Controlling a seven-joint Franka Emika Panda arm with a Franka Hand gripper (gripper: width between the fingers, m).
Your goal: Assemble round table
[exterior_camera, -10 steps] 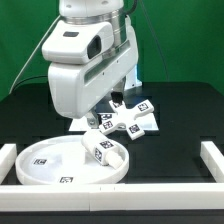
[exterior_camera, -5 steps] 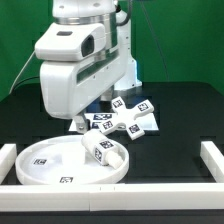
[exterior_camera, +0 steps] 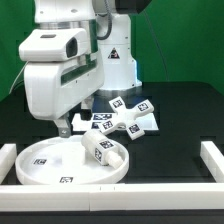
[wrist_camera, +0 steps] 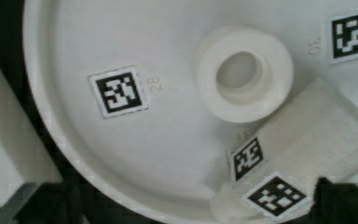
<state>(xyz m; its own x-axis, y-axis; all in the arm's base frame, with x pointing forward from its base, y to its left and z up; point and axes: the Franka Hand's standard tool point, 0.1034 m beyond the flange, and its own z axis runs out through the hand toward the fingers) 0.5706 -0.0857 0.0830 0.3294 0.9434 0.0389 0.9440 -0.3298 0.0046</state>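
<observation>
The large round disc [exterior_camera: 50,163] lies flat at the front of the black table, towards the exterior view's left. The short cylindrical leg [exterior_camera: 101,150] rests on the disc beside its central hub [wrist_camera: 243,74]. The cross-shaped base [exterior_camera: 127,116] lies behind the disc, tags facing up. My gripper [exterior_camera: 62,128] hangs above the disc's middle, apart from the leg. In the wrist view the disc [wrist_camera: 140,140] fills the picture and the leg [wrist_camera: 282,150] lies across it. The gripper [wrist_camera: 202,208] has its dark fingers wide apart and holds nothing.
Long white border rails [exterior_camera: 110,192] run along the table's front edge, with short ends at the left [exterior_camera: 8,157] and right [exterior_camera: 212,155]. A green backdrop stands behind the table. The arm's body hides the table's rear left.
The arm has swung steadily to the exterior view's left, from over the leg to over the disc's middle. The disc, leg and base have not moved.
</observation>
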